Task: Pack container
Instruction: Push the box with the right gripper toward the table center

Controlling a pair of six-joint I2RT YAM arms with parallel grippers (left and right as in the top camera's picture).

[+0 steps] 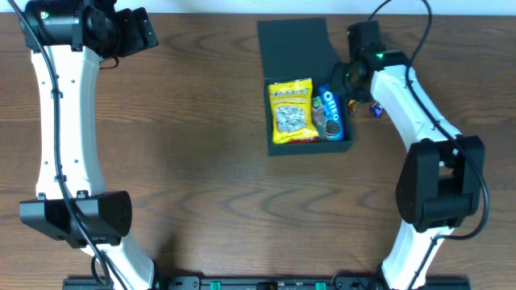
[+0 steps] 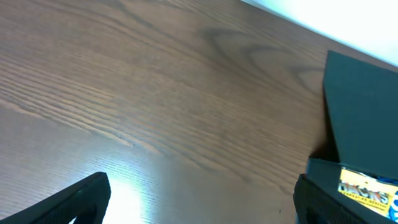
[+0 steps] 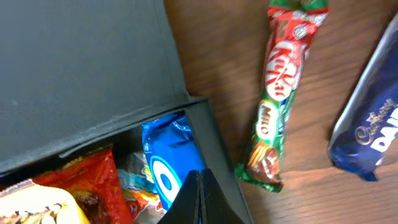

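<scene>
Closest in, at the bottom centre of the right wrist view, the right gripper (image 3: 200, 194) is clenched tight with nothing between its tips. It is poised over the right-hand wall of the container (image 3: 81, 68). Just past it, inside the box, lies a blue Oreo packet (image 3: 165, 162). Only the overhead view shows its white "OREO" lettering in full. To its left a red wrapper (image 3: 93, 183) shows beside a yellow packet (image 1: 291, 109), whose print is too small for me to read.

Outside the box, on the wooden table (image 3: 217, 74), a red and green KitKat bar (image 3: 278, 93) reads "KitKat" and "MILO". At the frame's right edge a blue Cadbury bar (image 3: 367, 130) shows "Cadbury" and the letters "DAI" before it is cut off. From overhead the right arm hides most of both bars.

In the overhead view the container sits upper middle, open, with its flap lid laid back toward the top edge.

Farthest off, in the upper left of that view and well apart from the box, the left gripper (image 2: 202, 208) is released. Its wrist view shows the fingers (image 2: 81, 199) spread wide over bare wood, with the box at the right edge.
</scene>
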